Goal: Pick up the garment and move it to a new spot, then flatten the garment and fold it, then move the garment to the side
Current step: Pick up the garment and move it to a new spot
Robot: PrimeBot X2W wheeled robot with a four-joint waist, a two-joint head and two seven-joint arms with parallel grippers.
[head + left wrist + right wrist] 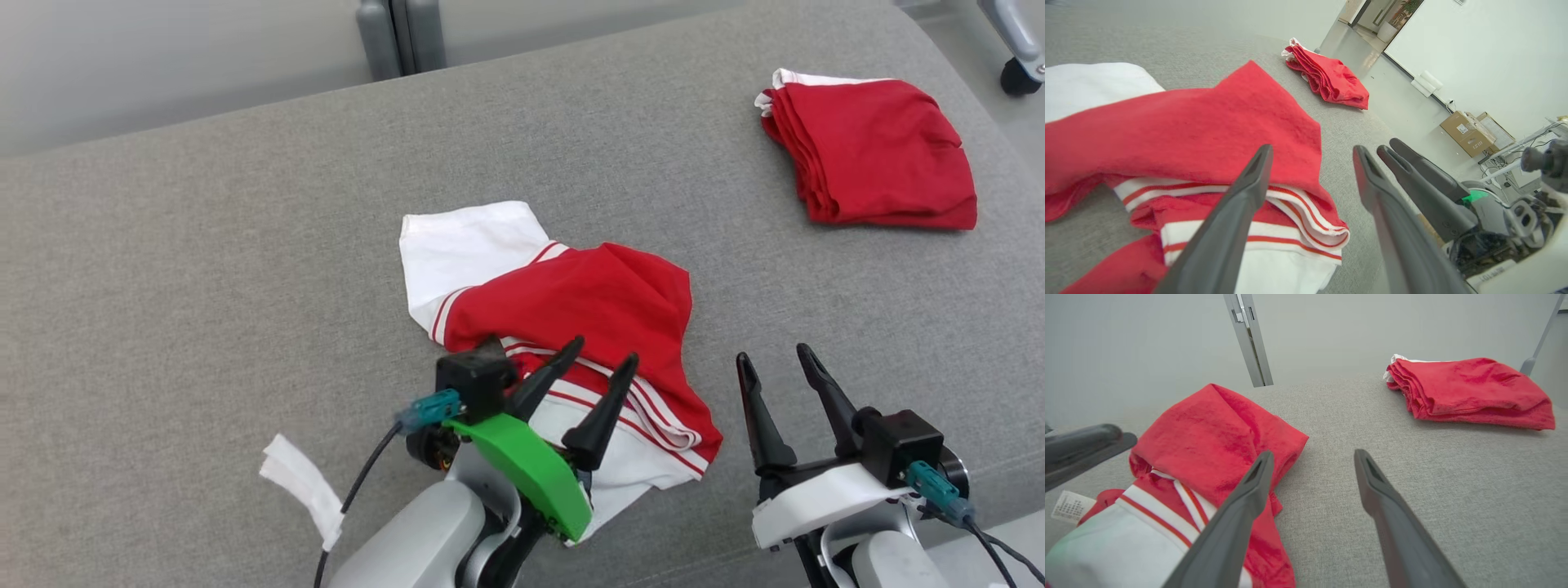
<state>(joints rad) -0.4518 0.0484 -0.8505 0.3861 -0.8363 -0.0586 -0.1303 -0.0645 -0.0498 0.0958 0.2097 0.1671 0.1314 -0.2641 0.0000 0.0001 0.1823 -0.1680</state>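
The crumpled red and white garment (563, 302) lies in a heap near the middle of the grey cushion (204, 245), on the side closer to the robot and well apart from the folded red pile (878, 155) at the far right. The left gripper (602, 351) hovers over the garment's striped hem (653, 412), its jaws moderately apart with nothing between them; whether the tips touch the cloth I cannot tell. The right gripper (772, 354) hangs just beside the garment's right edge, over bare cushion, its jaws likewise apart and empty. The step in hand looks like the first pick-up. To do it well, the left gripper should come straight down so that the doubled striped band sits between its fingers, then close on several layers, not on a single loose flap. The right gripper would do best to shift leftward onto the red fold before closing. With both holds set well apart along the cloth, the lift should open the heap out instead of bunching it, and the new spot should be kept away from the folded pile.
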